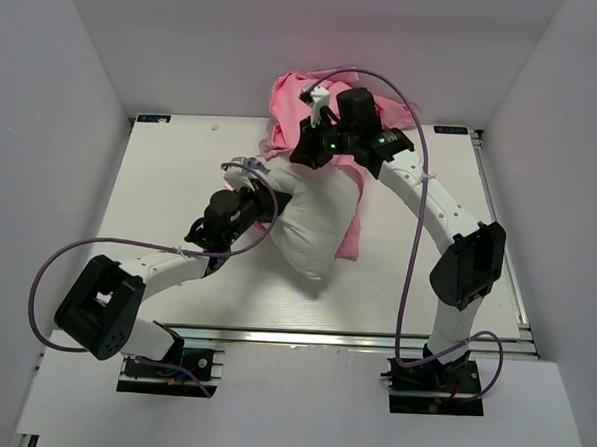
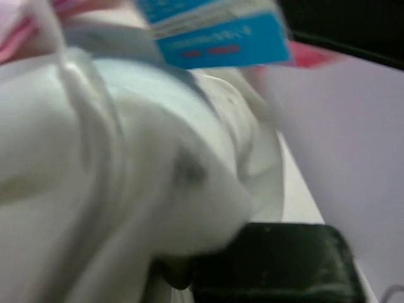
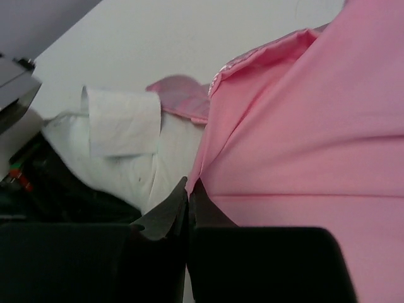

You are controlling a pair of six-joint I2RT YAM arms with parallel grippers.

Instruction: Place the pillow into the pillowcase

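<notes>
Top external view: a white table sits inside white walls, with both arms reaching in from the near edge; the pillow, white and plump, lies at the middle of the table, its near corner pointing toward the arms; the pillowcase, pink, is bunched at the far edge against the back wall, over the pillow's far end, and a strip of it shows along the pillow's right side; the left gripper presses into the pillow's left flank, and the right gripper sits above the place where pink cloth meets white; purple cables loop from each arm, the right one arching over the pillowcase.

Right wrist view: the right gripper has its two black fingers pressed together, pinching the edge of the pink cloth, which fills the right half of the view; to the left lies the pillow with a plain white tag bearing no readable writing; dark parts of the other arm show at the far left.

Left wrist view: blurred white pillow fabric crowds the lens and hides most of the pincer; one black finger shows at the bottom, so whether it grips or stands apart cannot be told; a blue label at the top carries white and red marks too blurred to read.
</notes>
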